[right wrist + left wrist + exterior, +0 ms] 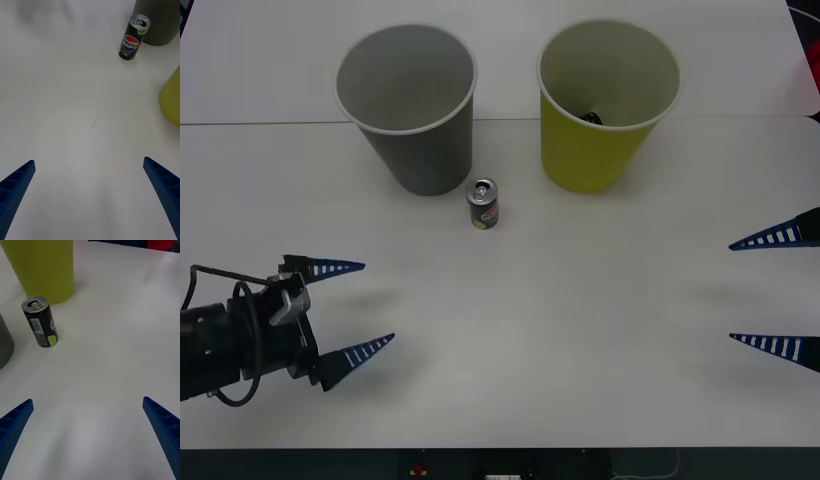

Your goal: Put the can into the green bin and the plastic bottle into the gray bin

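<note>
1. Nearest the camera in the front view, the left gripper (358,308) is seen on its black wrist, held low over the white table (580,340) with its two blue ribbed fingers spread wide and nothing between them.
2. The right gripper (772,291) is held at the opposite edge, well apart from the can, its fingers likewise spread wide and empty.
3. The small dark drink can (483,203) with a silver pull-tab top and a red, white and blue logo stands upright on the table. Everything else is placed from it.
4. The large gray tapered bin (412,105) with a white rim stands just beside the can, behind it on the left-gripper side; contact between them cannot be judged.
5. The large yellow-green tapered bin (604,100) stands near the can, behind it on the right-gripper side. A small dark object is glimpsed inside it, but it cannot be identified.
6. No plastic bottle can be made out on the table.
7. Risk, as judged: the can is tall, narrow and light, so it could be tipped by one finger arriving first. Because the gray bin is so close, that bin could be nudged by a wide approach.
8. A further risk is judged to be a release into the nearer gray bin, the wrong one.
9. Both arms are extended at a downward slant, fingers pointing inward toward the can.
</note>
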{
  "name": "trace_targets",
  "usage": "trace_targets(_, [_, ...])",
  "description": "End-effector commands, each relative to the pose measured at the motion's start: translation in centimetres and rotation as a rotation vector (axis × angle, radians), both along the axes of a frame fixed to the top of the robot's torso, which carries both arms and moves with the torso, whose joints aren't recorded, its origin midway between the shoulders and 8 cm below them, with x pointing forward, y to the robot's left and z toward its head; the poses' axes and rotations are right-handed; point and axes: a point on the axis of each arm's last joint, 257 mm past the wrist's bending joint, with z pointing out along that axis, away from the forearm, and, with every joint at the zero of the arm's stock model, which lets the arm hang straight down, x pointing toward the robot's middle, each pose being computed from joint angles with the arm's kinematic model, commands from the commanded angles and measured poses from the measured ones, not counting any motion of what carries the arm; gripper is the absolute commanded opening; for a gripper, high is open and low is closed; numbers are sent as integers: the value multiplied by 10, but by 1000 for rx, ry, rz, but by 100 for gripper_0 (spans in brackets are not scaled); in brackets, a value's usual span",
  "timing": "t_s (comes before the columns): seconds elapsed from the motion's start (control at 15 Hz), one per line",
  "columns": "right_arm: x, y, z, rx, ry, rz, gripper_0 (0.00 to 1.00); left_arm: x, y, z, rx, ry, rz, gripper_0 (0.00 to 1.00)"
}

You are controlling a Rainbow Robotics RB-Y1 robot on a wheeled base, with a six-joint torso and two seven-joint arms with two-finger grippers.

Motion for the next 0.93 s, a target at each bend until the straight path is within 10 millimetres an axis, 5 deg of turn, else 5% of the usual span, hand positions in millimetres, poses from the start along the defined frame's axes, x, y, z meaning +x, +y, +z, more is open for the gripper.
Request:
trace_targets(0.07, [0,0,0,0,0,0,100,7,-10,-2,-71,29,61,100])
trace_targets(0.93, [0,0,0,0,0,0,100,63,-66,-24,-378,166,243,100])
